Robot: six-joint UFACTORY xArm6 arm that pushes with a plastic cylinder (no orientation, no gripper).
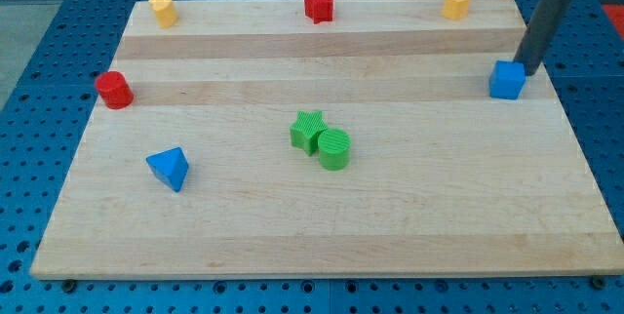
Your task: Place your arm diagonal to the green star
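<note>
The green star (pixel 308 130) lies near the middle of the wooden board (pixel 439 207), touching a green cylinder (pixel 334 148) on its lower right. My tip (pixel 527 70) is at the board's right edge, far to the upper right of the star. It stands just right of and behind a blue cube (pixel 507 80), touching or nearly touching it.
A red cylinder (pixel 114 90) is at the left edge. A blue triangular block (pixel 170 168) lies at the lower left. Along the top edge stand a yellow block (pixel 162 10), a red star (pixel 319 4) and another yellow block (pixel 456 2).
</note>
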